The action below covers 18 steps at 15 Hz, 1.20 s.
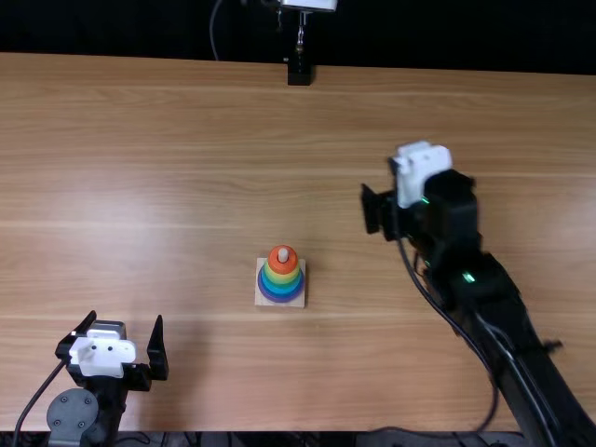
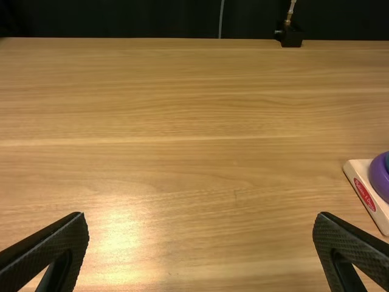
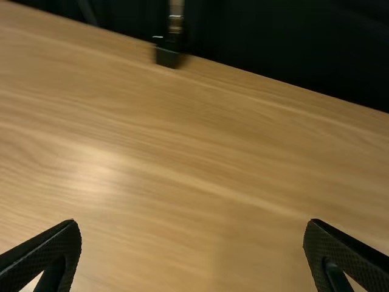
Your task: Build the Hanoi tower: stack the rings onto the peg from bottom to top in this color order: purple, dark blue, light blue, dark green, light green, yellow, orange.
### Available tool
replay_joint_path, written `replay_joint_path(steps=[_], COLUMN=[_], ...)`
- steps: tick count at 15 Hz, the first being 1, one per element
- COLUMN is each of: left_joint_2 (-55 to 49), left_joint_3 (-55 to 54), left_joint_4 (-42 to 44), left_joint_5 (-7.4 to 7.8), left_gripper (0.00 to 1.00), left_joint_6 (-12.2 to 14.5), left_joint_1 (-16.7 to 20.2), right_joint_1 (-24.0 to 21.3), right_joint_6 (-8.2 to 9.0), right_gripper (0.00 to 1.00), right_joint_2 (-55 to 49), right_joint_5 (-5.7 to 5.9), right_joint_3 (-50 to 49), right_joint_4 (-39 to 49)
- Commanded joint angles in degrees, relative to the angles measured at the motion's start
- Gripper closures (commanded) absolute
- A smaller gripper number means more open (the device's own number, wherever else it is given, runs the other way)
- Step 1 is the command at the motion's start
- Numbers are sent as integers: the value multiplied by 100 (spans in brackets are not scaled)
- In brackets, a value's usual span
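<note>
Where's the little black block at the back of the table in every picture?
Top view: the block is top middle, on the table's far edge.
Left wrist view: the block is on that edge, farther off than the purple ring.
Right wrist view: the block is on that edge, under a pole.
Shared landmark: the far edge.

Rings of orange, yellow, light blue and purple brighten a pale wooden base marked with a red oval label. Pale and darker grain streaks run across the light brown surface. The left tool and right tool are black with fine-textured fingers; each arm carries a white patch, the right arm also green lights.
</note>
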Motion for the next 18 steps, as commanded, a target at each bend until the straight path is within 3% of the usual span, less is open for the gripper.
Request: replay_joint_path(steps=[1, 6, 8, 9, 10, 11, 12, 13, 14, 16, 17, 18], left_joint_2=[-67, -67, -67, -67, -67, -67, -67, -67, -67, -67, -67, -67], left_joint_3=[-628, -628, -628, -628, -628, -628, -628, -628, -628, -628, -628, -628], left_joint_4=[-431, -431, -431, -431, -431, -431, -431, -431, -431, -431, -431, -431], left_joint_5=[-29, -29, -29, -29, -29, -29, -29, -29, -29, -29, -29, -29], left_gripper=[0, 0, 0, 0, 0, 0, 0, 0, 0, 0, 0, 0], left_joint_6=[52, 41, 52, 41, 41, 41, 41, 41, 41, 41, 41, 41], left_joint_1=[25, 25, 25, 25, 25, 25, 25, 25, 25, 25, 25, 25], right_joint_1=[-354, -1058, -1119, -1128, -1137, -1137, -1137, -1137, -1137, -1128, -1128, -1128], right_joint_6=[14, -17, -38, -38, -28, -7, 14, 25, 35, 35, 35, 25], right_gripper=[0, 0, 0, 0, 0, 0, 0, 0, 0, 0, 0, 0], right_joint_2=[-1174, -3424, -4689, -5401, -5937, -6350, -6649, -6975, -7238, -7467, -7590, -7853], right_joint_5=[-22, -127, -138, -307, -718, -1266, -1414, -1361, -1129, -359, -222, -212], right_joint_3=[-459, -2480, -2999, -3254, -3500, -3649, -3869, -4203, -4484, -4827, -5046, -5240], right_joint_4=[335, 482, 419, 398, 387, 387, 377, 387, 387, 377, 387, 398])
